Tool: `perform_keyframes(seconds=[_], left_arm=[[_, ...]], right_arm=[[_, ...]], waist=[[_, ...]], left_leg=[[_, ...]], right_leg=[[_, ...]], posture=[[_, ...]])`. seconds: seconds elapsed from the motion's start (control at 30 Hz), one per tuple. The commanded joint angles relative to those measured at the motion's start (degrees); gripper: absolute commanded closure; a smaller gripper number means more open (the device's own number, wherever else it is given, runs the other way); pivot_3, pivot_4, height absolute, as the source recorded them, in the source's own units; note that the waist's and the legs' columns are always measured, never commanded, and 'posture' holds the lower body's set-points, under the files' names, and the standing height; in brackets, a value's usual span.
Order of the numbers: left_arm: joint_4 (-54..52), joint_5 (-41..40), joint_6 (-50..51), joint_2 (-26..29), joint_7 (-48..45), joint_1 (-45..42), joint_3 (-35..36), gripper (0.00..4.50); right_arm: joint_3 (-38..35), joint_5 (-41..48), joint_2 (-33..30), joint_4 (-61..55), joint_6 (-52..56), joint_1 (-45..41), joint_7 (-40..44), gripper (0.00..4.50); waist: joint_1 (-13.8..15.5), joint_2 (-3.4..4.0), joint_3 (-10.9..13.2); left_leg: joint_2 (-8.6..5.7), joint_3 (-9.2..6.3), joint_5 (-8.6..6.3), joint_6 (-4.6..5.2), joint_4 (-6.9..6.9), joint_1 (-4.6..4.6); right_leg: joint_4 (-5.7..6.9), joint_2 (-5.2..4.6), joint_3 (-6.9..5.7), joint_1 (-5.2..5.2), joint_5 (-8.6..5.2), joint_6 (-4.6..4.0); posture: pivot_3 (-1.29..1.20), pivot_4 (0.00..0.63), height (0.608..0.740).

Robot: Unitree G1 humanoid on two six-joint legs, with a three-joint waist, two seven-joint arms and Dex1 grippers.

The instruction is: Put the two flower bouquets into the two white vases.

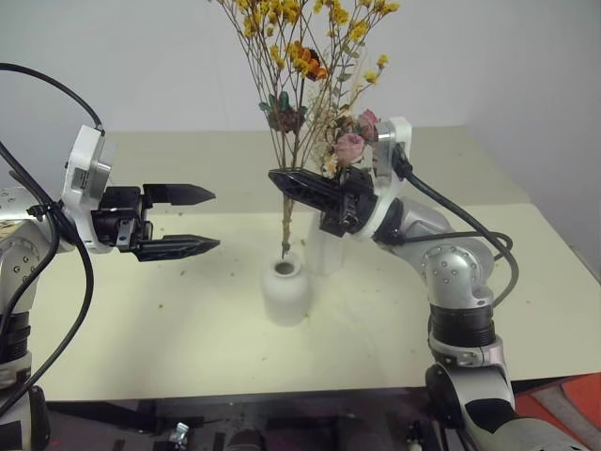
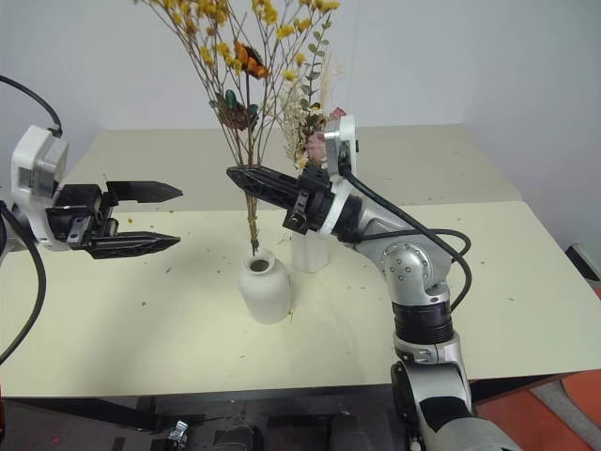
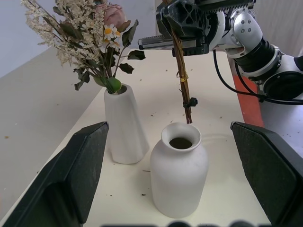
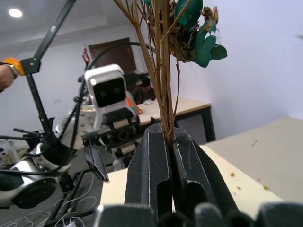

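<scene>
My right gripper [image 1: 279, 178] is shut on the thin stems of the yellow-orange blossom bouquet [image 1: 300, 56], holding it upright. The stem ends [image 3: 188, 116] hang just above the far rim of the short round white vase [image 1: 285, 293], not inside its mouth. Right behind it stands the tall slim white vase [image 3: 124, 125], with the bouquet of pink roses, cream sprigs and green leaves [image 3: 94, 38] in it. My left gripper [image 1: 216, 219] is open, level, to the left of both vases, pointing at them with nothing between its fingers.
The vases stand mid-table on a cream tabletop [image 1: 141, 329] dotted with fallen petals. A second cream table [image 1: 188, 160] adjoins behind, against a white wall. An orange-red object [image 1: 563, 404] lies on the floor past the table's front right corner.
</scene>
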Motion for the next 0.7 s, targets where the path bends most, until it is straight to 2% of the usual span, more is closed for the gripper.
perform_keyframes(seconds=[0.03, 0.53, 0.63, 0.7], left_arm=[[-1.9, -0.7, 0.6, 1.4, 0.3, -0.1, 1.4, 0.0], [-2.7, -0.9, 0.9, 1.9, 0.6, 0.7, 2.0, 0.0], [-2.8, -0.9, 0.8, 1.9, 0.7, 0.7, 2.0, 0.0], [-2.7, -0.8, 0.8, 1.8, 0.7, 0.5, 1.9, 0.0]], right_arm=[[1.6, -1.6, 0.3, 0.4, -2.8, -0.2, 0.9, 4.43], [6.8, -9.1, 0.1, 3.8, -10.0, 4.5, 4.9, 4.43], [6.8, -9.8, -0.2, 3.9, -10.7, 5.4, 5.6, 3.74], [6.7, -9.9, -0.2, 4.1, -11.1, 5.6, 6.0, 3.12]], waist=[[0.0, 0.0, 0.0], [0.0, -0.01, 0.0], [0.0, -0.01, 0.0], [0.0, -0.01, 0.0]], left_leg=[[0.0, 0.0, 0.0, 0.0, 0.0, 0.0], [0.0, 0.0, 0.0, 0.0, 0.0, 0.01], [0.0, 0.0, 0.0, 0.0, 0.0, 0.0], [0.0, 0.0, 0.0, 0.0, 0.0, 0.01]], right_leg=[[0.0, 0.0, 0.0, 0.0, 0.0, 0.0], [0.02, 0.0, -0.01, 0.0, -0.01, 0.01], [0.02, 0.0, -0.01, 0.0, -0.01, 0.0], [0.02, 0.0, -0.01, 0.0, -0.01, 0.0]], posture=[[0.0, 0.15, 0.74], [0.0, 0.15, 0.74], [0.0, 0.15, 0.74], [0.0, 0.15, 0.74]])
